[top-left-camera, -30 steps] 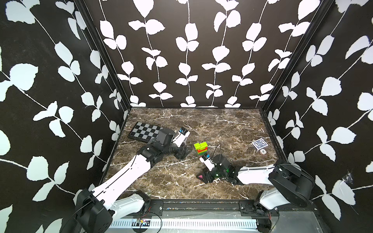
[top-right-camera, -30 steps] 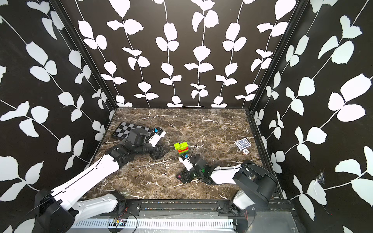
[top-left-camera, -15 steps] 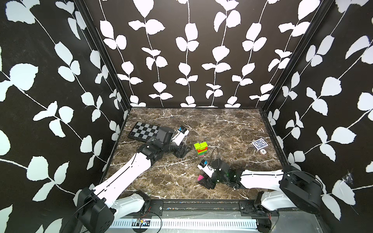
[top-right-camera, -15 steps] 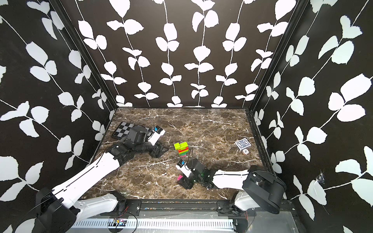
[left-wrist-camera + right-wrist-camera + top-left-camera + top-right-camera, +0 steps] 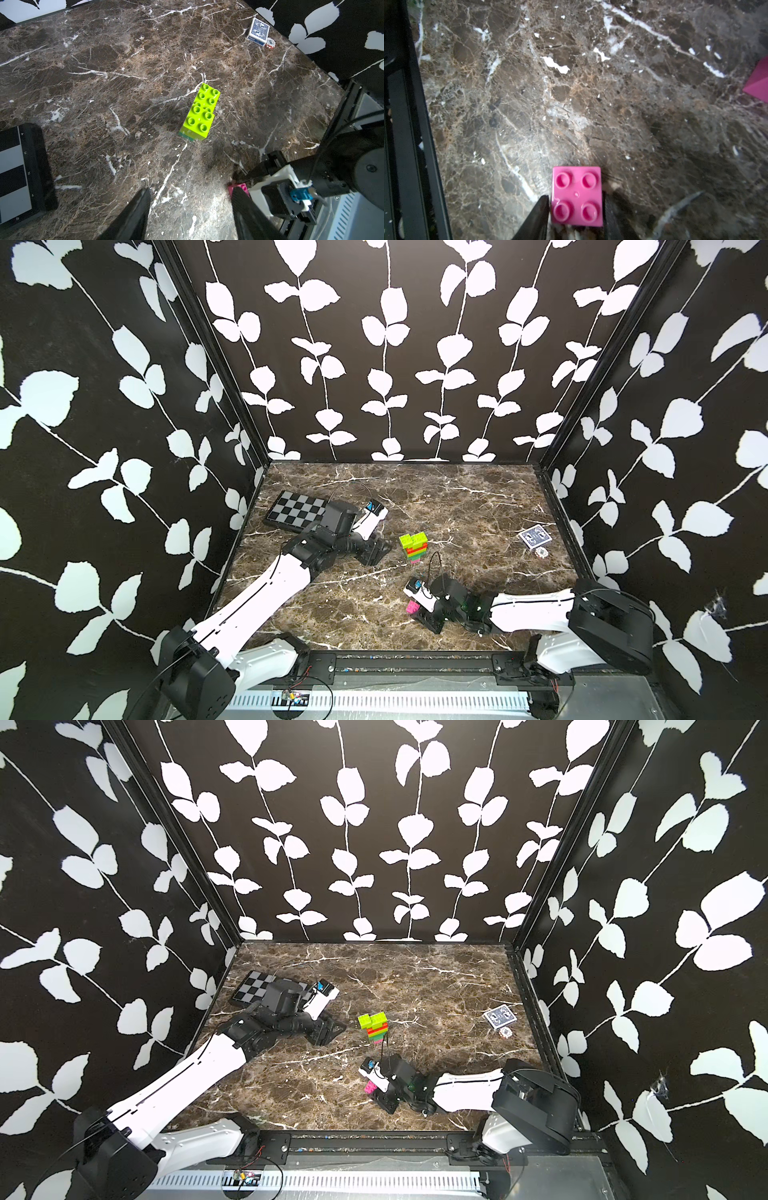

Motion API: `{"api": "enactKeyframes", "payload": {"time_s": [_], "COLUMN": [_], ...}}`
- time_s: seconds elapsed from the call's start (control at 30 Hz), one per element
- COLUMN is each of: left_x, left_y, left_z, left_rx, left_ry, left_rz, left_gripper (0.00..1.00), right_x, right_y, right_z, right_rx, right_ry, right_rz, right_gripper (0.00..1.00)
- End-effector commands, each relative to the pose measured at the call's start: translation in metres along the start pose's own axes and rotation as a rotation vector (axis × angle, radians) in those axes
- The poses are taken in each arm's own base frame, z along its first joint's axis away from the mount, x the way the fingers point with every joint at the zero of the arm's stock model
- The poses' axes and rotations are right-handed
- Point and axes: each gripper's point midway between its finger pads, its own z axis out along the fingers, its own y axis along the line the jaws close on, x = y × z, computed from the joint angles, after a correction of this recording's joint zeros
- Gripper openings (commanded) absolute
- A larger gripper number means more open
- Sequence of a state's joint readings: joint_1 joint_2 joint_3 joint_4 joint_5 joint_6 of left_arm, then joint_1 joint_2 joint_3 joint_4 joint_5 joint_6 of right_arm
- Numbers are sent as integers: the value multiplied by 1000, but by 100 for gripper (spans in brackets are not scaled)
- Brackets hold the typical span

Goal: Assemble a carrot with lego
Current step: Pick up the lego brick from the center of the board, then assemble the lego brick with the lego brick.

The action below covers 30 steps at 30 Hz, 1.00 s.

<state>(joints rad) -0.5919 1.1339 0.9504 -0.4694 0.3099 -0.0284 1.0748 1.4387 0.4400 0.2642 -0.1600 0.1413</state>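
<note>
Down at the front edge, the right gripper (image 5: 575, 200) has swung in from beside the stack and pinched narrow. Its jaws now press both sides of the pink brick (image 5: 577, 187), studs up. A second ago they stood much wider with the brick lying loose just ahead of them. That looks like the pick for the next piece, though I cannot tell whether the brick has left the table (image 5: 457, 497).

A little farther in stands the carrot (image 5: 413, 546), in the middle of the table, well apart from both arms, lime on top with red-orange, green and pink bands below. The left gripper (image 5: 191, 190) hangs beside it where it was, jaws wide and empty.

Behind the left arm lies the checkered board (image 5: 297, 510), partly covered by that arm. Far off toward the right wall sit a card box (image 5: 535, 538) and a chip (image 5: 541, 552).

From the left wrist, only the carrot's lime top and a sliver of green show. In the right wrist view a pink corner (image 5: 758, 81) is cut off at the edge, and I cannot say what it belongs to.
</note>
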Motion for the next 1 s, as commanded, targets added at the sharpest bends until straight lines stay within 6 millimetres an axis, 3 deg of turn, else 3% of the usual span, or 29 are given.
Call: {"api": "enactKeyframes", "payload": {"time_s": [0.0, 0.2, 0.43, 0.6, 0.83, 0.97], "left_x": [-7, -5, -1, 1, 11, 11], "left_y": [2, 3, 5, -1, -11, -1], "left_z": [-5, -5, -3, 2, 22, 42], "left_rx": [-10, -10, -18, 26, -121, -193], "left_ry": [-10, -2, 9, -21, 39, 88], "left_rz": [4, 7, 20, 42, 301, 327], "left_gripper": [65, 65, 65, 71, 86, 91], "right_x": [-3, -3, -11, -35, -64, -69], "right_y": [1, 1, 1, -13, -68, -93], "right_z": [6, 7, -4, -41, -113, -134], "right_rx": [5, 6, 14, 50, 126, 179], "right_ry": [1, 6, -36, -160, -365, -383], "right_rz": [-34, -45, -52, 9, 217, 288], "right_gripper": [40, 38, 27, 23, 23, 23]}}
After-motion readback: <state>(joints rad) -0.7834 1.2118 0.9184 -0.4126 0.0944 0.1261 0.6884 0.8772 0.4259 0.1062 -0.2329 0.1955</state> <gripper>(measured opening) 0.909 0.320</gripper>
